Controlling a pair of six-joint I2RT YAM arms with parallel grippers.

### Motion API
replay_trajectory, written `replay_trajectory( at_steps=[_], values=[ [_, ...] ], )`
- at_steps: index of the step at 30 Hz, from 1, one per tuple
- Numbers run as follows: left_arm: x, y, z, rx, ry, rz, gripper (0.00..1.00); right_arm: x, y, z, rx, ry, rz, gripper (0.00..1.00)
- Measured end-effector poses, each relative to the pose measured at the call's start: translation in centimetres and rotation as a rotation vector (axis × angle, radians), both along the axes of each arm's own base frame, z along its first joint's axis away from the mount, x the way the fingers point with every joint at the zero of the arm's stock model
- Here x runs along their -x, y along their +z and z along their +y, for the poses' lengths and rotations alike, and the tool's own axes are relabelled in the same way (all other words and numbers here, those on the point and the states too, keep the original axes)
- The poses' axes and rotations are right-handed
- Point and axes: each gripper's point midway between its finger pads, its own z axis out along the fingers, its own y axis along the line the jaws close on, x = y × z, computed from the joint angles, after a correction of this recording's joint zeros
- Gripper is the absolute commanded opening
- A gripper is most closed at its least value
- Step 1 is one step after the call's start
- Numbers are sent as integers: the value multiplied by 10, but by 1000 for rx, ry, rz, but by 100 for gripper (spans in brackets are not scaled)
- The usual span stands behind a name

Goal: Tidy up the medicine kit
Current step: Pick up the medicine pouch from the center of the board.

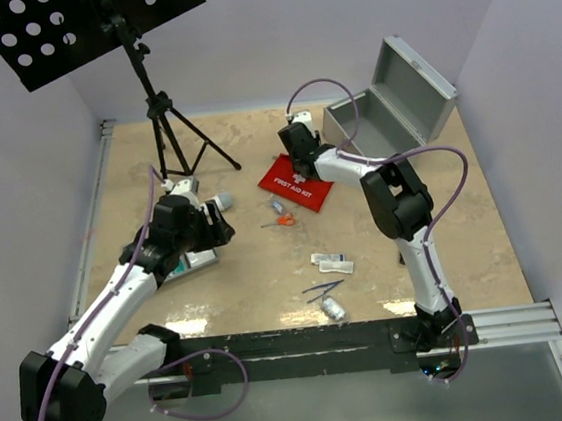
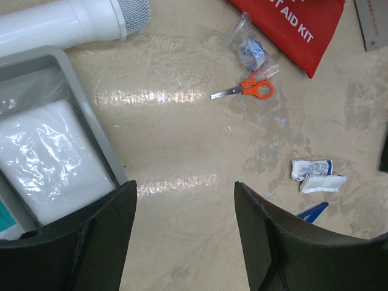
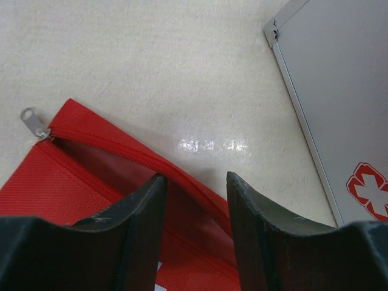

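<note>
Red pouch [image 3: 54,182] is floppy fabric, pinch the zipper lip [image 3: 115,148]; right gripper [image 3: 194,182] jaws straddle it half-open, left gripper [image 2: 185,197] wide, empty.

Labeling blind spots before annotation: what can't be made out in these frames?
Top view: inside of the metal case, hidden by its front wall.
Left wrist: grey tray, cut off by the frame edge and the left fingers.
Right wrist: inside of the red pouch, dark behind its zipper lip.
Top view: small supplies near the arm bases, too small to identify.
</note>
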Motion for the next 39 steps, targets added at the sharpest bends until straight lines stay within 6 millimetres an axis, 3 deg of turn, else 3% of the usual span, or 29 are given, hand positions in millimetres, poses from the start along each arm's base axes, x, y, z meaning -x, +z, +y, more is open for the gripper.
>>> replay_trajectory(
  at_steps=[5,7,13,18,21,24,29,34,39],
  values=[
    [1,-3,-1,0,-5,10,70,1,-14,-5,29,3,28,35],
    [1,-4,-1,2,-8,12,70,0,-15,-7,34,4,30,26],
    [1,-3,-2,6,-11,9,70,-2,-12,-8,51,12,26,16],
    [1,-3,-3,8,-14,10,69,-2,-10,-12,70,3,22,0],
    [2,-3,-3,9,-15,11,69,0,-2,-14,78,-3,19,0],
    [2,-3,-3,9,-15,11,69,5,20,-13,79,-4,-8,0],
    [2,-3,-3,10,-17,11,69,26,85,-5,69,6,-109,0],
    [-2,8,-4,16,-15,-8,69,67,153,15,39,67,-226,0],
    [-14,43,-4,20,0,-80,70,116,201,37,1,179,-302,0]
  ],
)
